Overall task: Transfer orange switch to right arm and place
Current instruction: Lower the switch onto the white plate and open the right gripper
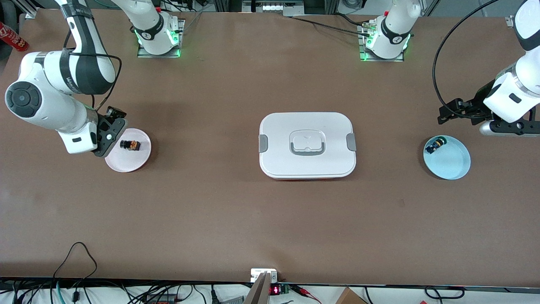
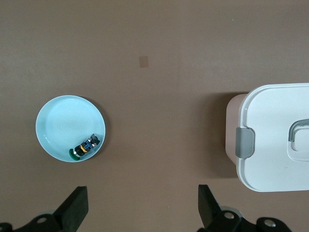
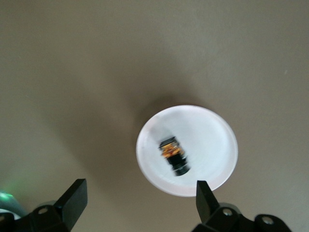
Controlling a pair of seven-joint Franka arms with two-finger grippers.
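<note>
Orange switch (image 1: 130,145) lies on its side in a pink plate (image 1: 141,164) toward the right arm's end of the worktop. Right gripper (image 1: 110,134) hovers over that plate's rim, fingers spread wide, holding nothing. White lidded box (image 1: 307,145) sits mid-table. Blue plate (image 1: 453,166) at the left arm's end holds a green-capped switch (image 1: 434,146); left gripper (image 1: 449,113) waits above the table near it, open, empty.

Risk: the small cylinder could roll or skid on a grasp.

Brown matte worktop, cables along its edges.
</note>
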